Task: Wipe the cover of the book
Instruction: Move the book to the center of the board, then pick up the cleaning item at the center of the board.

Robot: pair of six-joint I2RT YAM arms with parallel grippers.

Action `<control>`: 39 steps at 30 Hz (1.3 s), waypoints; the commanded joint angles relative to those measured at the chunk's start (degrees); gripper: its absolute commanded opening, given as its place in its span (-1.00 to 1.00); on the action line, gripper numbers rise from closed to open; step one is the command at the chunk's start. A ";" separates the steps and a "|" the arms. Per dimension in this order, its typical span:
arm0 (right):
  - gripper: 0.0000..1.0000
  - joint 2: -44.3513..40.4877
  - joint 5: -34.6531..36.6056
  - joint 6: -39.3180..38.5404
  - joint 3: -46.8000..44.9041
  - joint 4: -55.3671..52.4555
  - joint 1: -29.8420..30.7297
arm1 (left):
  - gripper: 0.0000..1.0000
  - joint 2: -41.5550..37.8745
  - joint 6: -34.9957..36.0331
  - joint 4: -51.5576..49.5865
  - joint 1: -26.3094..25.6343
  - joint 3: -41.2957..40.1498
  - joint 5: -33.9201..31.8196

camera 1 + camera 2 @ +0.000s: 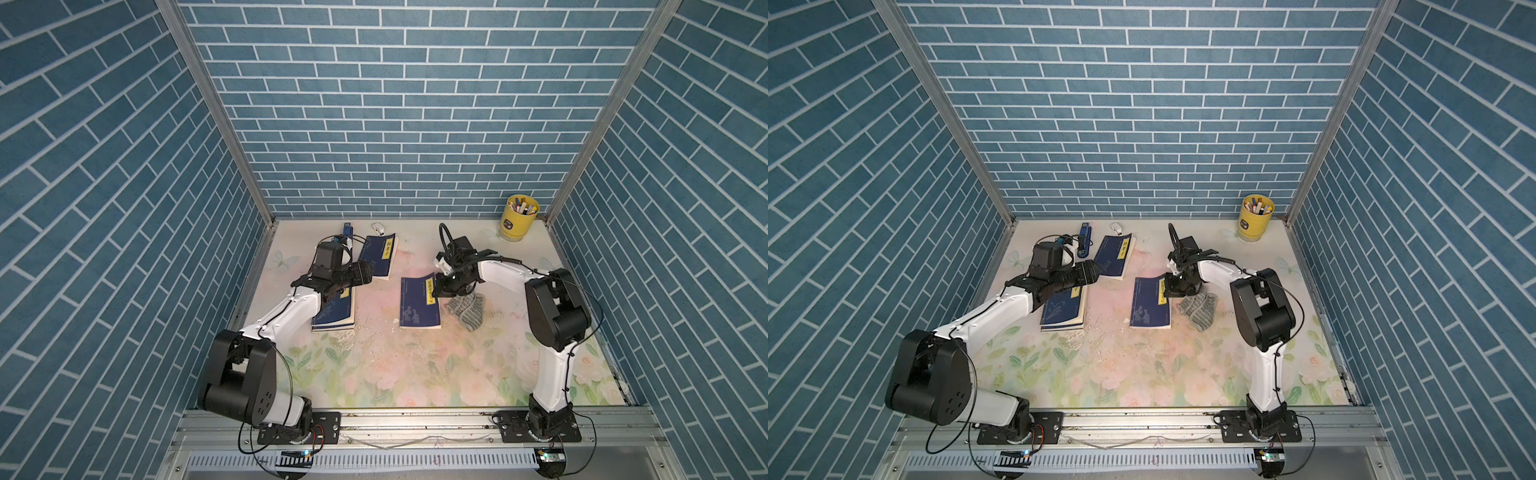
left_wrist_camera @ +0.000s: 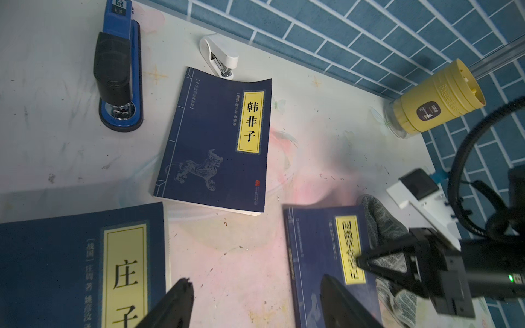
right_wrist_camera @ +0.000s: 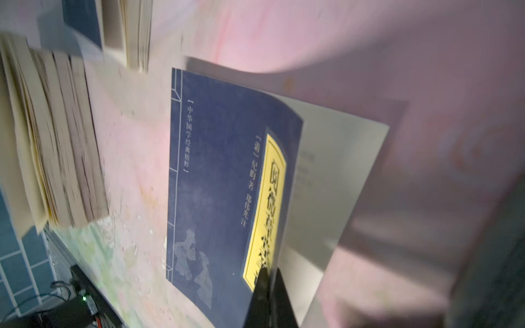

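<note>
In both top views the dark blue paperback book [image 1: 419, 309] lies mid-table, its cover's free edge clamped in the right gripper [image 1: 435, 291]. A grey striped cloth [image 1: 467, 311] sits just beside it. A yellow plastic tub [image 1: 521, 220] at the back holds pens [image 1: 523, 205].

Left wrist view: the left gripper [image 2: 255, 304] hangs spread and empty. A blue book titled 韩非子 [image 2: 216, 142] and a blue book titled 庄子 [image 2: 56, 269] lie nearby.

Right wrist view: the raised cover reads 中华国学经典精粹.

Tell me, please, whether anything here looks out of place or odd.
Yes. The right gripper is pinching the middle book by its cover edge, curling it off the white page beneath, while the cloth lies unheld beside it. White crumbs litter the table nearby.
</note>
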 commanded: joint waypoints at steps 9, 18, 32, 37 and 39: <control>-0.67 -14.29 9.69 0.80 -12.99 -6.34 4.71 | 0.51 3.22 0.10 2.59 -2.83 0.02 0.85; 0.04 -18.72 21.88 0.18 -6.27 -14.65 3.64 | 0.51 1.82 0.13 2.49 -3.76 -1.00 0.37; 0.52 -19.81 28.76 1.61 -10.00 -11.58 -1.73 | 0.51 2.27 1.77 4.47 -5.28 -2.36 1.38; 0.56 -15.30 29.53 -4.45 -6.90 -12.88 -1.72 | 0.51 2.30 2.28 4.63 -6.05 -2.20 1.57; 0.56 -13.85 29.32 -6.36 -5.74 -13.10 -1.81 | 0.51 2.00 2.56 4.91 -6.31 -2.61 1.41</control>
